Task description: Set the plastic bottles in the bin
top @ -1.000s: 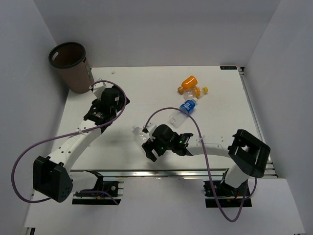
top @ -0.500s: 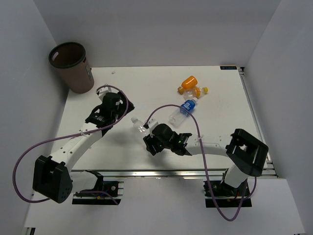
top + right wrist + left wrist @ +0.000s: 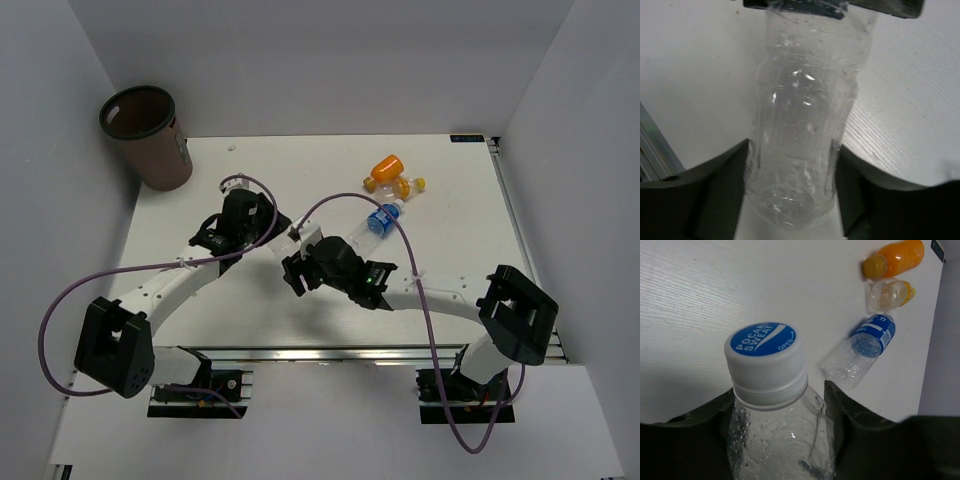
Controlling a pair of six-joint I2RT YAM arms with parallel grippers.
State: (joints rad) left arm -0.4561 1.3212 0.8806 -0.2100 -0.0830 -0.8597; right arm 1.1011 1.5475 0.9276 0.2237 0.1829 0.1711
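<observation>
The clear bottle point(image 3: 777, 440) sat between the two grippers, its long axis running from one to the other. Its white cap point(image 3: 762, 342) stuck out beyond the fingertips of the left gripper point(image 3: 777, 405), its base by the right gripper point(image 3: 792, 165). Both were clamped on it, left at the shoulder, right round the body.

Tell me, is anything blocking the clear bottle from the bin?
Nothing loose. Only the left gripper, holding the bottle together with the right gripper, is on the bin side.
</observation>
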